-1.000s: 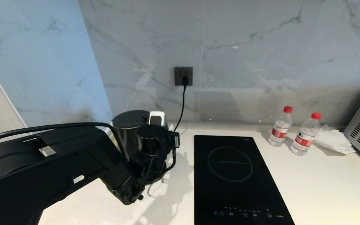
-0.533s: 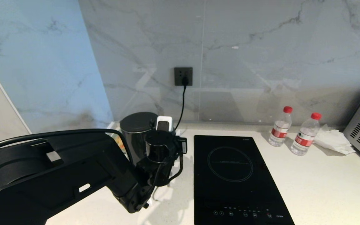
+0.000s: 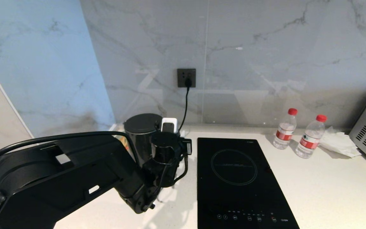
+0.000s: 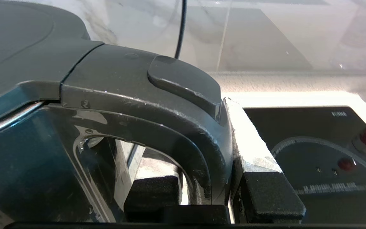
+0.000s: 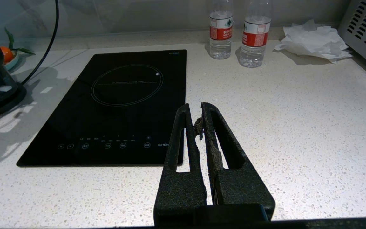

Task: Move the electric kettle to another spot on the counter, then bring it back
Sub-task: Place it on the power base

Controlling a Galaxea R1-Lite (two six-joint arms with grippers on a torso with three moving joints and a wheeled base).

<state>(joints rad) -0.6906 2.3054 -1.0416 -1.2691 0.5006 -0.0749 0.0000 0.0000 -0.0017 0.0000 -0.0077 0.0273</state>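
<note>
Left gripper (image 4: 214,203) clamped on kettle (image 3: 140,133) handle (image 4: 183,133), kettle upright over counter (image 3: 329,184), left of hob (image 3: 237,178), near back wall. Right gripper (image 5: 195,114) pinched closed, empty, above counter.

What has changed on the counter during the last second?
The left hand, shut on the handle of the electric kettle, has carried it to the right, toward the induction hob. The hob, the two water bottles and the parked right hand stayed as they were.
</note>
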